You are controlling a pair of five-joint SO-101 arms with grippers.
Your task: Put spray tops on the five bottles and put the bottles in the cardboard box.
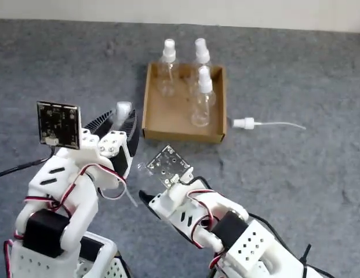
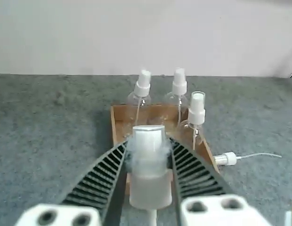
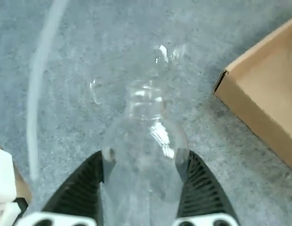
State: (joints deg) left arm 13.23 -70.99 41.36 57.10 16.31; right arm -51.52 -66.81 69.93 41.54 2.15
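Note:
My left gripper (image 2: 148, 147) is shut on a white spray top (image 2: 146, 181), held a little off the near left side of the cardboard box (image 1: 168, 119); its thin tube (image 3: 38, 70) hangs beside the bottle. My right gripper (image 3: 145, 162) is shut on a clear bottle (image 3: 146, 141) whose open neck (image 3: 145, 96) points toward the spray top. In the box stand three clear bottles (image 1: 202, 98) with spray tops on. A loose spray top (image 1: 247, 123) with its long tube lies on the carpet right of the box.
Everything rests on grey carpet (image 1: 295, 174). The box corner (image 3: 225, 80) is close to the held bottle. Both arms (image 1: 69, 191) crowd the near side, with open carpet to the far left and right.

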